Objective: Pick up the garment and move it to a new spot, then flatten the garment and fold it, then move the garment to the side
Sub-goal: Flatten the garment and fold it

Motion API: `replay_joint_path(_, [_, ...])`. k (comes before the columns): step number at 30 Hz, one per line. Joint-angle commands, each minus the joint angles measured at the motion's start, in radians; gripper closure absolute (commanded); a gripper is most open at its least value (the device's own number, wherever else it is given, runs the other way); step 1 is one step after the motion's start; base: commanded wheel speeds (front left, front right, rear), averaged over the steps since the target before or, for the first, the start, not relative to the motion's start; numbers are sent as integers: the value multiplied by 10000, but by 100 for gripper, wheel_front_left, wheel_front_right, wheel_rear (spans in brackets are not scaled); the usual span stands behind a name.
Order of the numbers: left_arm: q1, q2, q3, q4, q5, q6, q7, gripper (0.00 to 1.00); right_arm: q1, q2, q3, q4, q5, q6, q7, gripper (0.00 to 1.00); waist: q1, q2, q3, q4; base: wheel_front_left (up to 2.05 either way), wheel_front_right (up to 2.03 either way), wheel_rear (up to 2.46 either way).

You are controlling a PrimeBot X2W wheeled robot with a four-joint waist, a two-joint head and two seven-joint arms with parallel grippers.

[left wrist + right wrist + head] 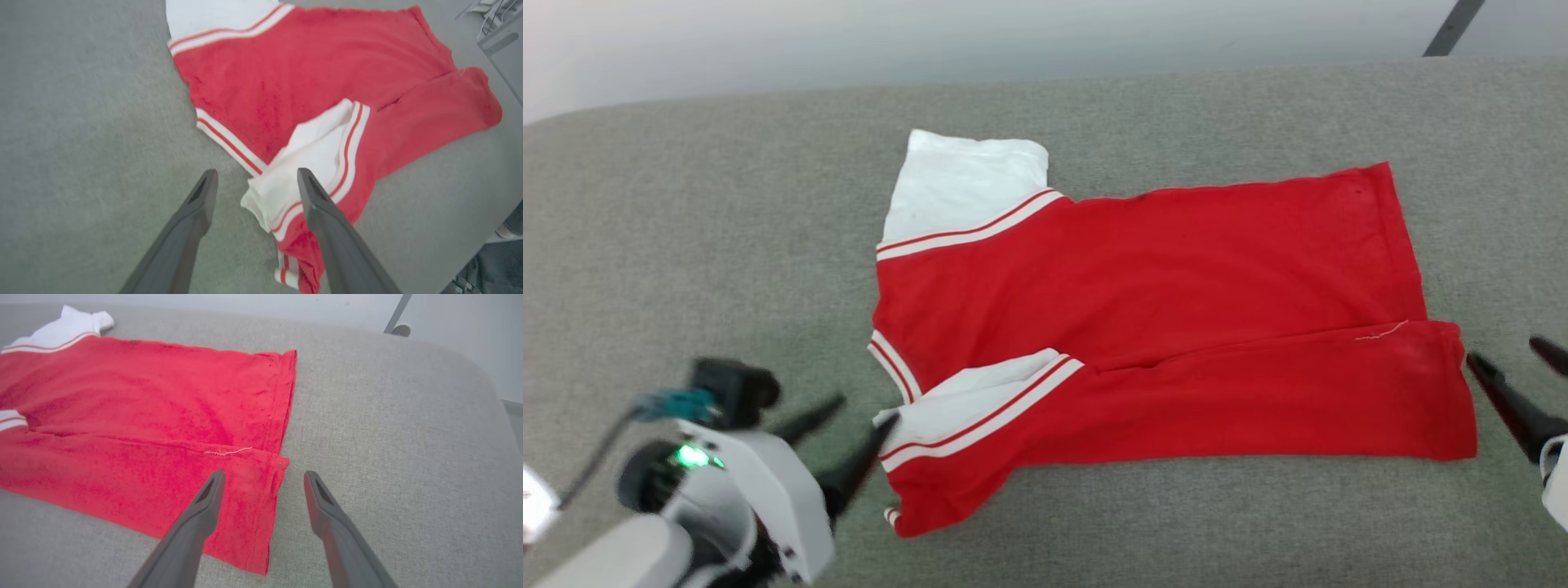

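- The garment (1160, 327), a red jersey shirt with white short sleeves and red-and-white striped trim, lies spread on a grey upholstered surface (686, 245). Its collar end is to the left and its hem to the right.
- Its near long edge is turned over onto the body, so the near sleeve (302, 163) rests on top of the red cloth. The far sleeve (964, 184) lies flat, pointing away.
- The left gripper (867, 410) is released, its fingers spread just beside the near sleeve. In the left wrist view one finger crosses the sleeve's cuff and the other is over bare upholstery (whether the tips touch the cloth is hard to tell).
- The right gripper (1503, 349) is also let go, fingers apart just right of the hem's near corner. In the right wrist view one tip sits over the red hem and the other over the grey surface.
- A loose white thread (229, 451) lies along the fold line near the hem.
- Cut off: the head view's right edge crops the right gripper to two dark fingers and a pale sliver.
- The shirt's near left corner bunches into a small crumple (302, 269), its layers unclear.
- The left wrist view is blurred.
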Motion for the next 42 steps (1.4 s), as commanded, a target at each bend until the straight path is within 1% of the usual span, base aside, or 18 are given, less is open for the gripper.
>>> replay_joint_path(1, [56,65,311,-116,90,207,-421,0,-129,305,-233,-60,-289,-11,-408,0,0,0,-18,-107,0,0,0])
replay_joint_path(4, [-211,135,726,-5,490,519,-1120,0,-476,876,-420,-94,-859,-9,-1359,0,0,0,80,-249,0,0,0])
replay_joint_path(8, [-1055,-451,1265,762,678,616,-1983,0,-1006,1729,-513,78,-1430,-11,-2757,0,0,0,311,-468,0,0,0])
replay_joint_path(11, [-2215,-942,1496,1814,954,490,-2360,0,-1592,2264,-475,244,-1712,-11,-3710,0,0,0,551,-691,0,0,0])
replay_joint_path(15, [-4104,-1658,1634,3528,1246,234,-2495,0,-2295,2731,-313,311,-1908,-11,-4730,0,0,0,1062,-1159,0,0,0])
replay_joint_path(17, [-5020,-1725,1514,4521,1608,62,-2405,0,-2546,2909,-150,341,-1997,-11,-5123,0,0,0,1336,-1469,0,0,0])
replay_joint_path(19, [-5849,-1773,1216,5439,2042,-231,-2193,0,-2670,3023,49,373,-2004,-9,-5404,0,0,0,1578,-1794,0,0,0])
replay_joint_path(23, [-7242,-1482,428,7202,2932,-1092,-1421,0,-2556,3056,541,495,-2055,-11,-5609,0,0,0,1896,-2423,0,0,0])
replay_joint_path(25, [-7647,-1586,291,8055,2728,-1560,-658,0,-2423,3027,705,566,-2058,-11,-5641,0,0,0,1974,-2673,0,0,0])
replay_joint_path(27, [-8030,-1483,147,8786,2591,-1892,282,0,-2390,3011,879,581,-2000,-11,-5704,0,0,0,2040,-2917,0,0,0])
replay_joint_path(28, [-8164,-1419,79,9132,2515,-2011,832,0,-2363,3023,955,589,-1959,-11,-5703,0,0,0,2076,-3034,0,0,0])
replay_joint_path(29, [-8164,-1419,79,9132,2515,-2011,832,0,-2363,3023,955,589,-1959,-11,-5703,0,0,0,2076,-3034,0,0,0])
replay_joint_path(35, [-8587,-1568,-12,10215,1428,-2573,3598,0,-2373,2875,1401,630,-1714,-9,-5767,0,0,0,2256,-3439,0,0,0])
replay_joint_path(37, [-8558,-1734,-42,10375,1162,-2639,4139,0,-2411,2748,1520,607,-1636,-9,-5731,0,0,0,2319,-3417,0,0,0])
replay_joint_path(39, [-8564,-1808,-271,10369,1204,-2695,4476,0,-2538,2544,1543,617,-1601,-11,-5672,0,0,0,2392,-3347,0,0,0])
replay_joint_path(40, [-8587,-1845,-351,10351,1234,-2692,4515,43,-2620,2470,1578,600,-1588,-11,-5654,0,0,0,2426,-3303,0,0,0])
replay_joint_path(41, [-8597,-1909,-385,10358,1171,-2712,4588,73,-2720,2412,1632,580,-1549,-9,-5598,0,0,0,2453,-3254,0,0,0])
replay_joint_path(42, [-8598,-1972,-406,10355,1068,-2732,4662,100,-2837,2339,1701,559,-1506,-9,-5537,0,0,0,2478,-3203,0,0,0])
